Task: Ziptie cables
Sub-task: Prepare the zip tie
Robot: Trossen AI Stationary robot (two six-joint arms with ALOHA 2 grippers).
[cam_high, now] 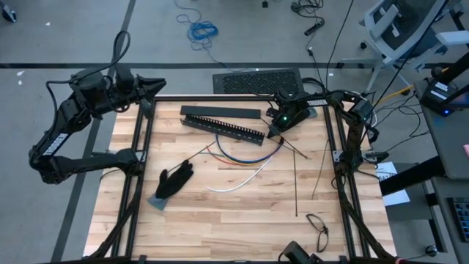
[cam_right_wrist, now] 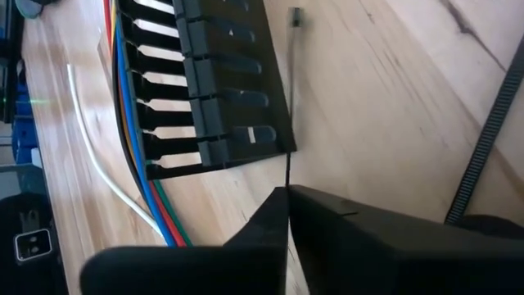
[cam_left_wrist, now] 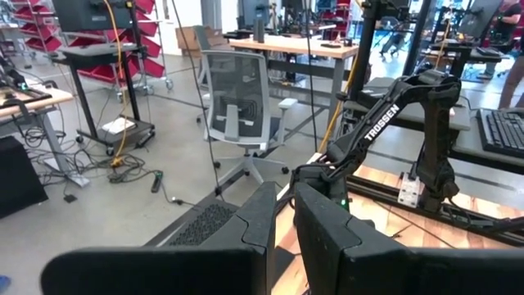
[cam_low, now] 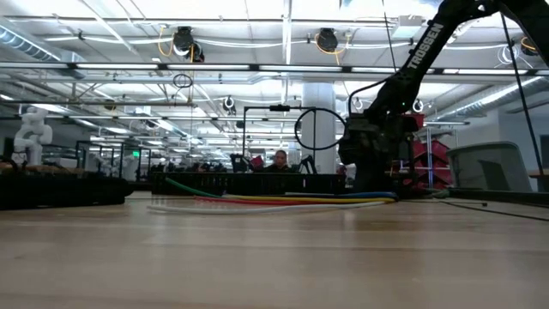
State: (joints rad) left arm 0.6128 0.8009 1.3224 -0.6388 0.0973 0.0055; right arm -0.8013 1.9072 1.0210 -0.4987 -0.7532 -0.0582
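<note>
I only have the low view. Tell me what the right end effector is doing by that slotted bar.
Observer: The right end effector is shut on a thin black zip tie that lies on the board just past the end of the slotted bar.
Operator: Give me the cables' layout.
Observer: The cables fan out in loose arcs on the board in front of the bar, with no tie around them.
Operator: Report the left arm.
Observer: The left end effector waits beyond the board's far left corner, well away from the cables.
</note>
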